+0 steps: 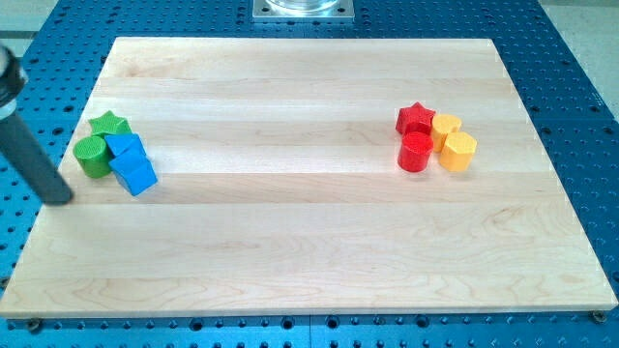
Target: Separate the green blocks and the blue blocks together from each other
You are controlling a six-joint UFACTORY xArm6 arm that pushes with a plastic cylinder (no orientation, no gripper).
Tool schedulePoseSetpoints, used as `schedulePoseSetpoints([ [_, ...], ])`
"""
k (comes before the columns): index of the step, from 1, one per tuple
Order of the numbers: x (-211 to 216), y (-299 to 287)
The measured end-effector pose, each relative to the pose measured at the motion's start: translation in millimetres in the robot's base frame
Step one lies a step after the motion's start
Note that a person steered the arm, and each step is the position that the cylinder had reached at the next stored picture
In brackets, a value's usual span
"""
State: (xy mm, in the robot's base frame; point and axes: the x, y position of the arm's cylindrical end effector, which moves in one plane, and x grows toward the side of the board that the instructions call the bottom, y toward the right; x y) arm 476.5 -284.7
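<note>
Red blocks (416, 137) touching yellow blocks (453, 141), wooden board (309, 232)

No readable text, labels, brands, numbers or signs anywhere: pale wooden board (319, 242), coloured blocks and blue perforated table (571, 77) all unmarked.

rod (24, 135) blurred, cut off at view's left

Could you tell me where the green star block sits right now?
The green star block sits at the view's left, touching the green cylinder below and the blue blocks at its right.
</note>
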Motion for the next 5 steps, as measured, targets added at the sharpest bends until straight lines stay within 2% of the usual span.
schedulePoseSetpoints([
  [1,-31,9],
  [2,-36,12],
  [3,1,23],
  [5,-66,32],
])
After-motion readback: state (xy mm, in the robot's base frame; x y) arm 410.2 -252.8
